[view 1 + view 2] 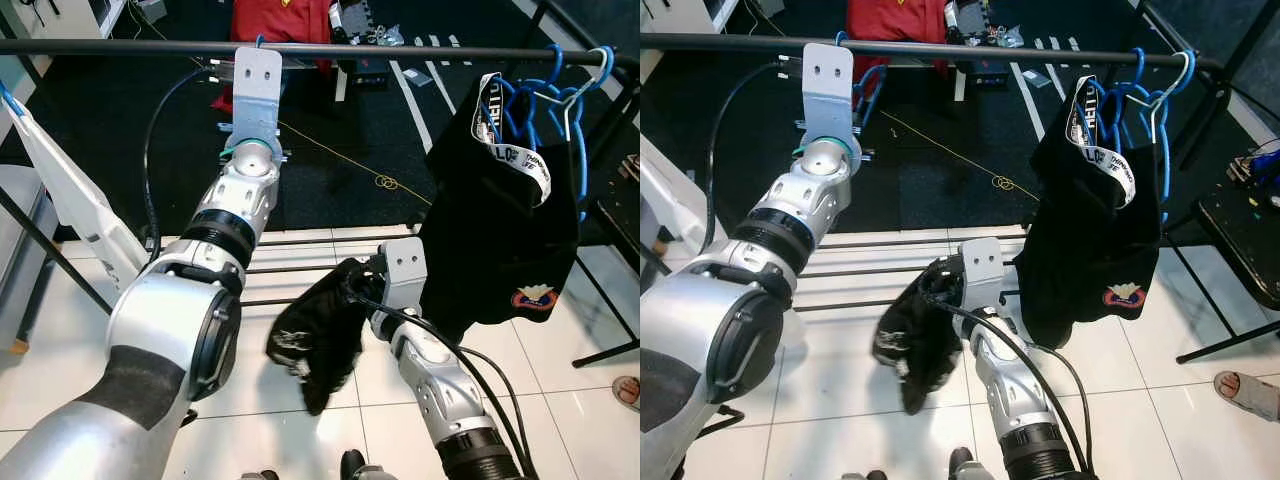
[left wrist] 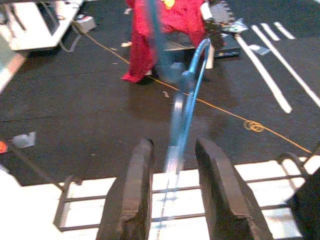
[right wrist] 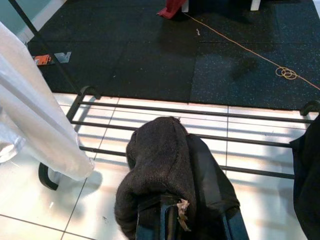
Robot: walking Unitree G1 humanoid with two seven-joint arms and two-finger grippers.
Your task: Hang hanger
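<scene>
Left wrist view shows the left gripper (image 2: 172, 187) with its fingers slightly apart astride the blue hanger (image 2: 184, 107), whose hook sits at the rail (image 1: 400, 50). Lower it until the hook bears fully, then open wide (gently). The right gripper (image 3: 182, 210) clamps a dark garment (image 1: 315, 335).

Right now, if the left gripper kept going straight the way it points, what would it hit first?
Probably the blue hanger standing between the left gripper's jaws. Past it, likely the black rail, though depth is unclear.
</scene>
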